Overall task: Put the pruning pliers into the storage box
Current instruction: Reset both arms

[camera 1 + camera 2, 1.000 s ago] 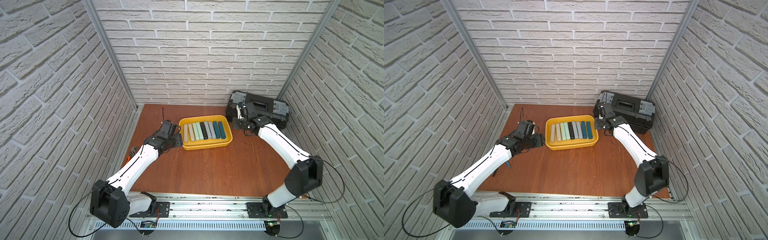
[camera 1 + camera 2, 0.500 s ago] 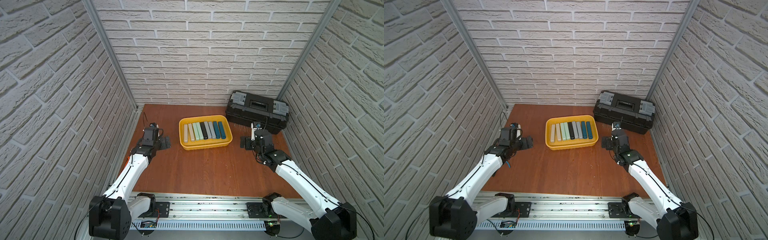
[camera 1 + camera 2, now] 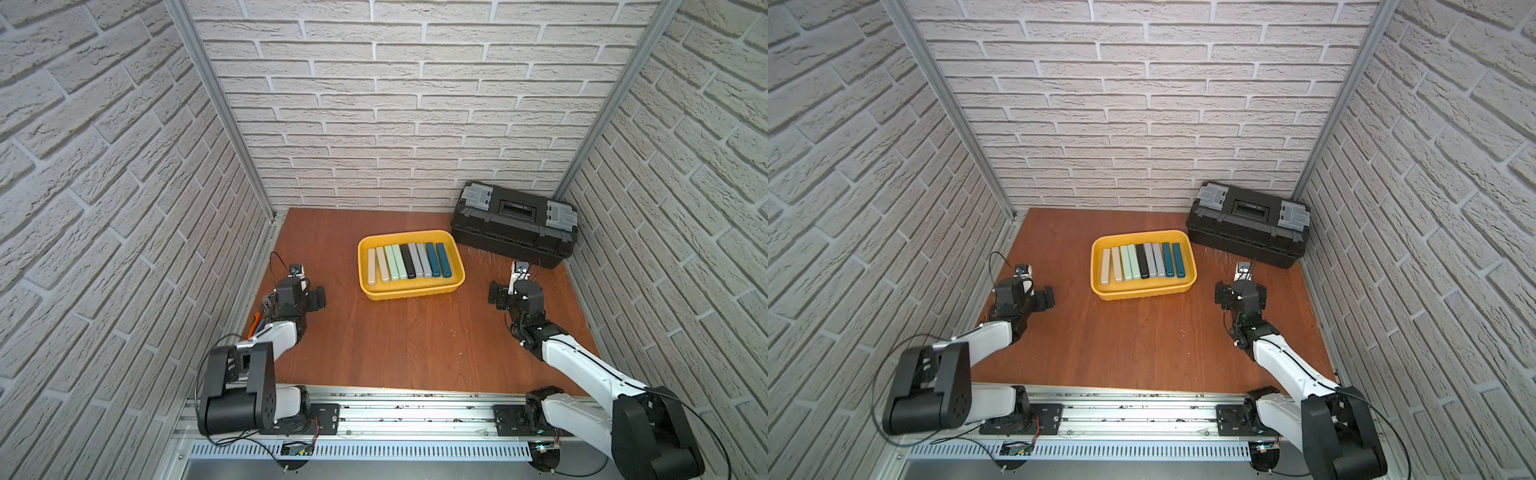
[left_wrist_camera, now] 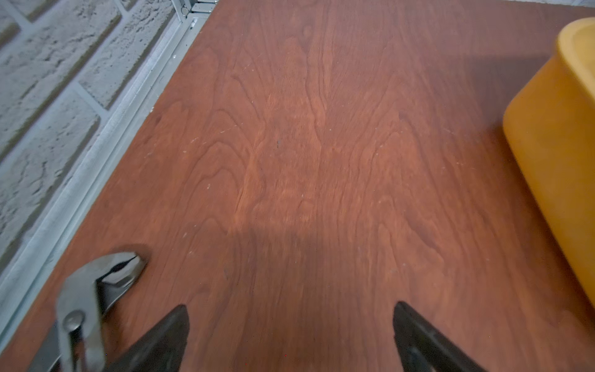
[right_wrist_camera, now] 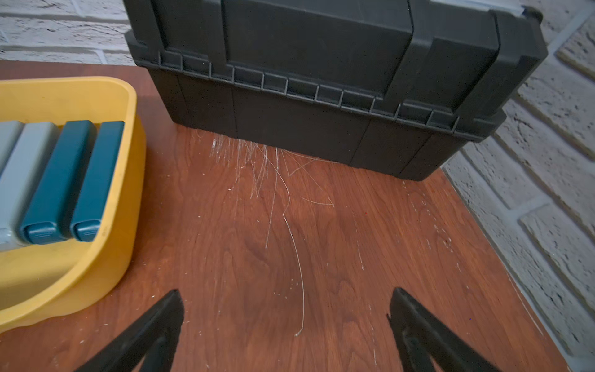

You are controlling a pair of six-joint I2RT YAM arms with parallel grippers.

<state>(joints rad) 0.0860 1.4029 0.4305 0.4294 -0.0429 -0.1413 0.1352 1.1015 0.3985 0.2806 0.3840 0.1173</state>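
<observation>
Nearest: left hand and right hand, both wide open, holding nothing. Could grab the orange-handled pliers, just beside the left hand at the left edge, by mistake. Could shove the yellow storage box, mid-worktop, with nine slim coloured bars side by side inside. Black toolbox in the back right corner. Scratched brown wood worktop; white brick walls all around.

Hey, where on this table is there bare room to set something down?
Widest: the bare table between the storage box and the front rail, flanked by the open left gripper and right gripper. Also the strip behind the box, left of the black toolbox. Crowded: inside the box, and the box-toolbox gap.
</observation>
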